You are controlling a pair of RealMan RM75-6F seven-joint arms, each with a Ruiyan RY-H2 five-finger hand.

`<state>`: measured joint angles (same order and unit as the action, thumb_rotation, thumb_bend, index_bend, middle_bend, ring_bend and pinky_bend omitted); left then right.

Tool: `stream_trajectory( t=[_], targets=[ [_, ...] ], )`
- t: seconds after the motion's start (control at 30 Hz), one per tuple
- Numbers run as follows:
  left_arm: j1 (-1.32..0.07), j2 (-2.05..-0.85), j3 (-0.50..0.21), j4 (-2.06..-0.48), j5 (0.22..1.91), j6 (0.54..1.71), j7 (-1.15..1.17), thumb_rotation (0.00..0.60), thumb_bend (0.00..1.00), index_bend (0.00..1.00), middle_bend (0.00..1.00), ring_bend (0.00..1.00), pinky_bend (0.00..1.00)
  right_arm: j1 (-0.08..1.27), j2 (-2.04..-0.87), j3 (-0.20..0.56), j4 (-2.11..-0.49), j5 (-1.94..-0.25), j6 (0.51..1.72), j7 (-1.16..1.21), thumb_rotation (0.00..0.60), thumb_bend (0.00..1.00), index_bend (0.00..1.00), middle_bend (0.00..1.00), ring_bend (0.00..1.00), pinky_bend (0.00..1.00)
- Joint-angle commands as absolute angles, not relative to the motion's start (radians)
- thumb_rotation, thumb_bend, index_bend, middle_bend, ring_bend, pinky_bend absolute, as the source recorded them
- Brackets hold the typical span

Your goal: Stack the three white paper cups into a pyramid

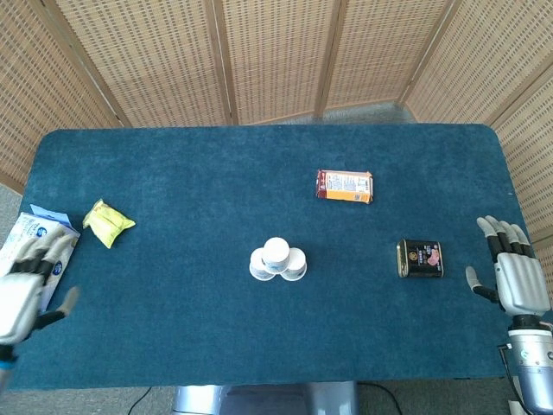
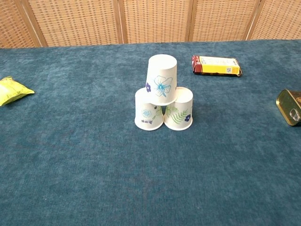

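Note:
Three white paper cups with floral prints stand upside down as a pyramid at the table's middle. The top cup (image 2: pixel 162 79) (image 1: pixel 277 252) rests on the left cup (image 2: pixel 148 110) and the right cup (image 2: pixel 180 109), which stand side by side. My left hand (image 1: pixel 24 294) is open at the table's front left corner, far from the cups, holding nothing. Over at the right edge my right hand (image 1: pixel 517 278) is open with fingers spread, just right of the tin. The chest view shows neither hand.
A dark gold tin (image 1: pixel 420 258) (image 2: pixel 289 107) lies right of the cups. An orange snack bar (image 1: pixel 345 186) (image 2: pixel 217 65) sits behind them. A yellow packet (image 1: pixel 108 222) (image 2: pixel 11 90) and a white-blue carton (image 1: pixel 34 259) lie at the left edge.

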<state>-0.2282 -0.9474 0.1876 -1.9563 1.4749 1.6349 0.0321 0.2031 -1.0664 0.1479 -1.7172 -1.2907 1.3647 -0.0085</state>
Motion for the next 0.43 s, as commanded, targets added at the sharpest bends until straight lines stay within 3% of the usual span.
stream_trajectory(
  t=[0.03, 0.43],
  targets=[
    [-0.114, -0.962, 0.224, -1.856, 1.486, 1.720, -0.070, 0.600, 0.48, 0.00, 0.00, 0.00, 0.00, 0.197, -1.073, 0.151, -1.711, -1.297, 1.379, -0.006, 0.600, 0.45, 0.00, 0.00, 0.00, 0.00],
    [-0.022, -1.023, 0.178, -1.740, 1.478, 1.698, -0.170, 0.600, 0.48, 0.00, 0.00, 0.00, 0.00, 0.173, -1.088, 0.156, -1.696, -1.291, 1.403, 0.010, 0.600, 0.45, 0.00, 0.00, 0.00, 0.00]
  ],
)
